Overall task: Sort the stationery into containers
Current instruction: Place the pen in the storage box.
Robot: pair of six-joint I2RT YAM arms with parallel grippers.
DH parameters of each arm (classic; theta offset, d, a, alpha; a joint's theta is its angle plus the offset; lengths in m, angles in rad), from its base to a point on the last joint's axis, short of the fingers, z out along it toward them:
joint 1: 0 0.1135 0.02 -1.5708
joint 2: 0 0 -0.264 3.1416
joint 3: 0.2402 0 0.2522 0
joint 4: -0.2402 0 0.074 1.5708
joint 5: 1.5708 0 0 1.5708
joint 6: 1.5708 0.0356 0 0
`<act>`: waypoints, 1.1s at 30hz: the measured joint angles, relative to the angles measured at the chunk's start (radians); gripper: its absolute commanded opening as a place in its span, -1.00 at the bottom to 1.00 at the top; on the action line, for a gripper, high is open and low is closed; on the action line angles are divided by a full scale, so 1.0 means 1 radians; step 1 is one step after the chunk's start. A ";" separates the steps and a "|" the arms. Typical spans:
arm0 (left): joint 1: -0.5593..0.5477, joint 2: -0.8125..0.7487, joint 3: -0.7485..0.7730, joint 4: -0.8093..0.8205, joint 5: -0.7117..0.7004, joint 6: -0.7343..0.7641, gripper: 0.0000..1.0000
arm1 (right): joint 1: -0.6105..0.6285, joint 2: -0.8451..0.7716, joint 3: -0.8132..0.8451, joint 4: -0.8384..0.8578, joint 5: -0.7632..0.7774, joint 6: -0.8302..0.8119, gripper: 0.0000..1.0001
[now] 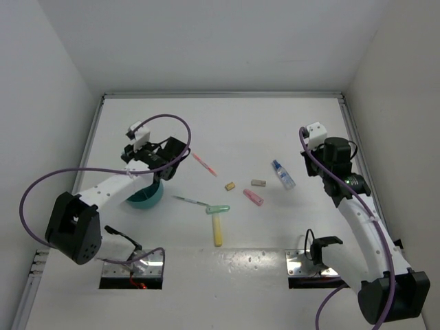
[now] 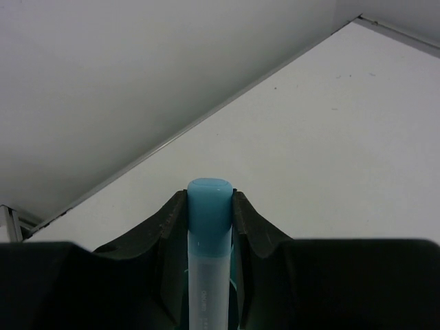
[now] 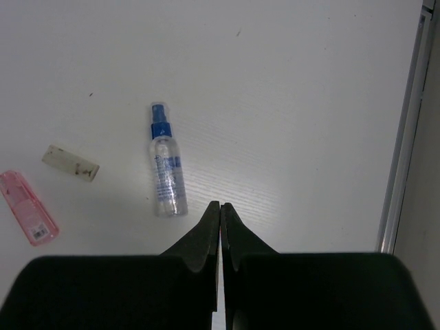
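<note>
Left arm [image 1: 103,191]: white tubular links between bulky black joint housings (the largest sits at the elbow).
Right arm [image 1: 361,234]: the same white links and black joints.
Cables [image 1: 69,170]: purple, one hanging in loose loops off each arm.
Wrist blocks [image 1: 137,128]: small white boxes on black wrists.
Left tool [image 2: 208,196]: matte black fingers, curved and tapering to narrow tips.
Right tool [image 3: 220,206]: two black wedge-shaped fingers on a broad black body.
Mount plates [image 1: 155,260]: bare metal, with thin black leads.

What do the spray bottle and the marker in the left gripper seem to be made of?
Spray bottle: probably clear, glossy plastic; its body is see-through, its cap blue. Marker: likely plastic; smooth opaque light-blue cap, frosted translucent barrel.
</note>
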 measured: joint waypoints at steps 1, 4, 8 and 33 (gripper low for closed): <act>0.004 0.000 0.011 -0.004 -0.001 -0.003 -1.00 | 0.000 0.000 -0.001 0.000 0.000 0.000 -1.00; 0.005 0.000 0.027 -0.006 -0.004 -0.008 -1.00 | 0.000 0.000 -0.004 -0.001 0.000 0.000 -1.00; 0.010 0.006 0.027 -0.010 -0.005 -0.016 -1.00 | 0.000 0.000 -0.004 -0.001 0.000 0.000 -1.00; 0.064 0.208 0.185 -0.618 -0.011 -0.620 -1.00 | 0.000 0.000 -0.005 -0.001 -0.018 0.000 -1.00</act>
